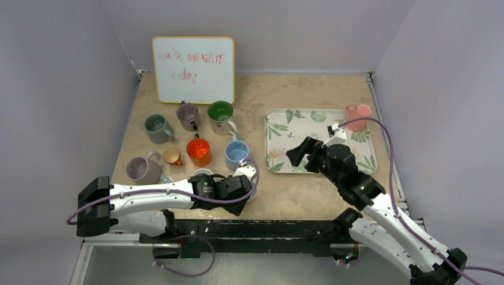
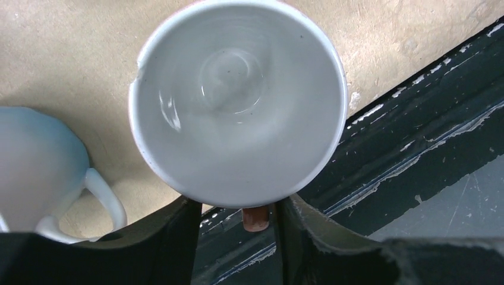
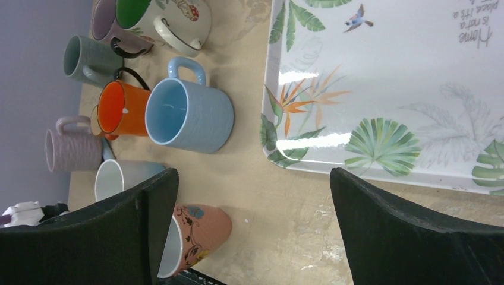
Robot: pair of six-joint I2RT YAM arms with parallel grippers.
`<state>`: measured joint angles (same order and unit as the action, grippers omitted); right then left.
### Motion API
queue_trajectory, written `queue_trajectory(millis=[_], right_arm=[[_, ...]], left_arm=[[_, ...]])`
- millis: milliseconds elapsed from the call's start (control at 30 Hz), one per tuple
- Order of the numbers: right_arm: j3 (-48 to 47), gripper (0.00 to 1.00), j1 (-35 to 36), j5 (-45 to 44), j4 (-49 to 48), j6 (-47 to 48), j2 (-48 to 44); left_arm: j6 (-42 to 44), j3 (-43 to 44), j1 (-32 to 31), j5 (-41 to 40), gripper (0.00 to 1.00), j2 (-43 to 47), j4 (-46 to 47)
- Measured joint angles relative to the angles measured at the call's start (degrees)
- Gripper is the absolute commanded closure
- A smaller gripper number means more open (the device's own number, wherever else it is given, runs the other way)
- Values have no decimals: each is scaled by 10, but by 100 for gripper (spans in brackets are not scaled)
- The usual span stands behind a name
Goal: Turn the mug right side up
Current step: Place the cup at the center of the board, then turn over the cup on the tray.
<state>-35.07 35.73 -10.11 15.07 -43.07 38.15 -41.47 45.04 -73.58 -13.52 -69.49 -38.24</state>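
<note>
The mug (image 2: 238,101) is terracotta with a flower pattern and a white inside. It stands right side up at the table's near edge, its mouth facing the left wrist camera. In the right wrist view the mug (image 3: 199,237) shows beside the light blue one. My left gripper (image 2: 238,205) has its jaws apart on either side of the mug's brown handle (image 2: 255,218), with a gap on the left side. From above, the left gripper (image 1: 241,189) hides most of the mug (image 1: 249,172). My right gripper (image 1: 297,155) hovers wide open and empty by the tray's near left corner.
Several upright mugs stand to the left: light blue (image 1: 236,153), orange (image 1: 198,150), mauve (image 1: 141,169), grey-green (image 1: 157,127), purple (image 1: 188,114), green-lined (image 1: 221,113). A whiteboard (image 1: 193,69) leans at the back. A leaf-print tray (image 1: 321,133) lies on the right, a pink mug (image 1: 358,113) on its far right corner.
</note>
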Motion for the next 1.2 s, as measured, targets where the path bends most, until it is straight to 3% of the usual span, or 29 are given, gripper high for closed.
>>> queue_trajectory(millis=[300, 467, 600, 733, 933, 1200], right_arm=[[-21, 1, 0, -34, 17, -19, 21], [-30, 1, 0, -48, 18, -33, 49], [-31, 1, 0, -53, 11, -41, 74], [-40, 1, 0, -57, 7, -46, 110], [-107, 1, 0, -120, 46, -69, 183], [-201, 1, -11, -203, 76, -87, 315]], left_arm=[[-10, 26, 0, -43, 18, 75, -22], [9, 67, 12, -86, 10, 131, -32], [52, 97, 62, -107, 3, 152, -27], [100, 103, 158, -76, 0, 153, -6], [162, 153, 283, 33, 0, 109, 7], [203, 180, 323, 93, 0, 105, -8]])
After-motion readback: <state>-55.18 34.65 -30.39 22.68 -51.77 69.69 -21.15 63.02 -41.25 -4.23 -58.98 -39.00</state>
